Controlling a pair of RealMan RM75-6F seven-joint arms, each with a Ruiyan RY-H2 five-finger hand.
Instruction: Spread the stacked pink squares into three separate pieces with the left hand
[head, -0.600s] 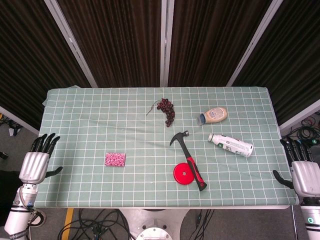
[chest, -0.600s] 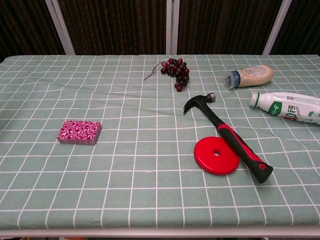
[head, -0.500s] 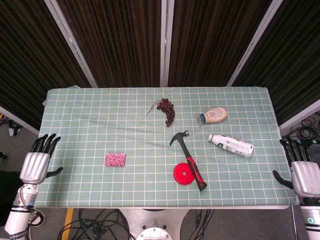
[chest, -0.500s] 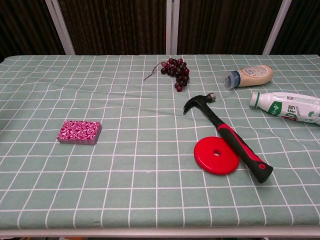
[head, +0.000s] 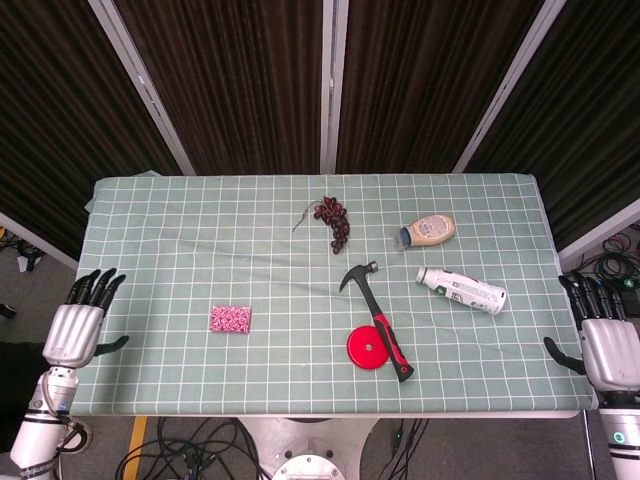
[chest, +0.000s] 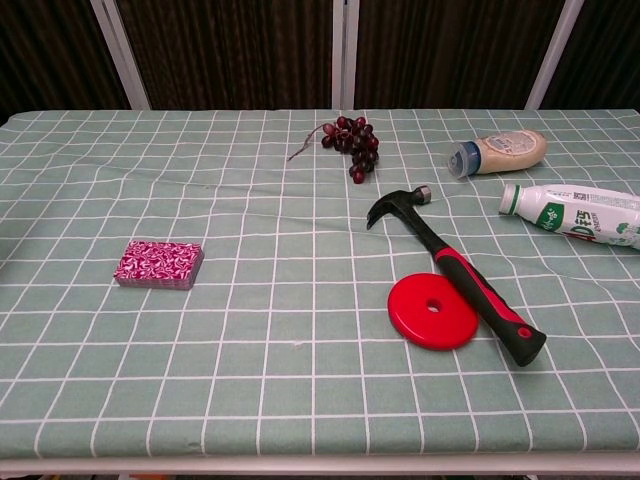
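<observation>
the left hand (head: 73, 330) hangs off the table's near left corner, fingers (head: 92, 287) spread and holding nothing; the right hand (head: 607, 350) mirrors it off the near right corner, fingers (head: 590, 298) likewise apart and bare. neither shows in the chest view. on the green checked table (head: 160, 230), nearest the front edge, a red disc (chest: 432, 310) lies touching the red-and-black handle of a hammer (chest: 460, 275), whose head points toward the far side. the pink squares (chest: 159, 263) sit as one neat stack on the left half, well apart from the left hand and from everything else. farther back on the right lie a white bottle (chest: 574, 213) and, beyond it, a beige bottle (chest: 500, 152), both on their sides. a bunch of dark grapes (chest: 349, 136) rests near the far middle.
</observation>
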